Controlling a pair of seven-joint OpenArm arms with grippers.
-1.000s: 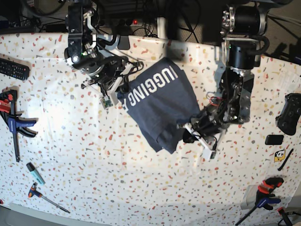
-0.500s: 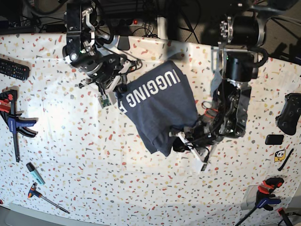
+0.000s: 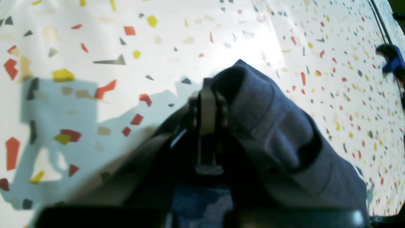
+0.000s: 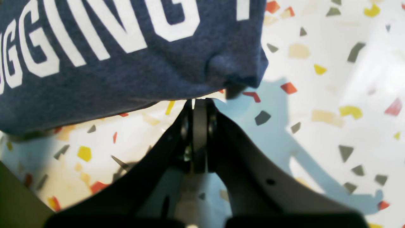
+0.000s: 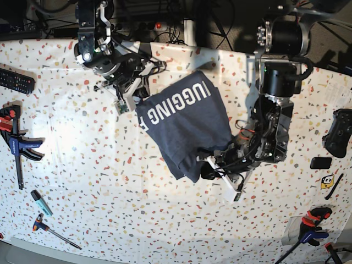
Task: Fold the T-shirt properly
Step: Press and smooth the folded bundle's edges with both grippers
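1. Left wrist view — the left gripper point(image 3: 207, 104) has its jaws closed tight on a bunched fold of the heathered dark navy-blue cotton T-shirt point(image 3: 278, 126). The cloth drapes from the jaws down the right of the picture, over the white tabletop with coloured terrazzo flecks point(image 3: 79, 41). A blue-handled clamp point(image 3: 392, 60) shows at the far right edge.

2. Right wrist view — the right gripper point(image 4: 199, 107) is closed, its tips right at the lower hem of the T-shirt point(image 4: 126, 66), near a rolled corner. It does not pinch that edge; the closed tips are empty, just off the cloth. Big white block letters point(image 4: 95, 28) face the camera; the tabletop point(image 4: 332, 95) lies bare below.

3. Base view — the T-shirt point(image 5: 184, 124) lies mid-tabletop as a partly folded, slanted panel, print side up, between the two arms. The right gripper point(image 5: 133, 99) is at its upper-left corner, the left gripper point(image 5: 212, 165) at its lower-right corner. A black remote control point(image 5: 16, 81) and a black game controller point(image 5: 338, 132) sit well apart at the edges of the tabletop point(image 5: 110, 192).

4. Step in hand, as judged — a fold in progress, only the left gripper's corner held. The next move calls for carrying the held corner across evenly, keeping the cloth taut, then releasing flat.
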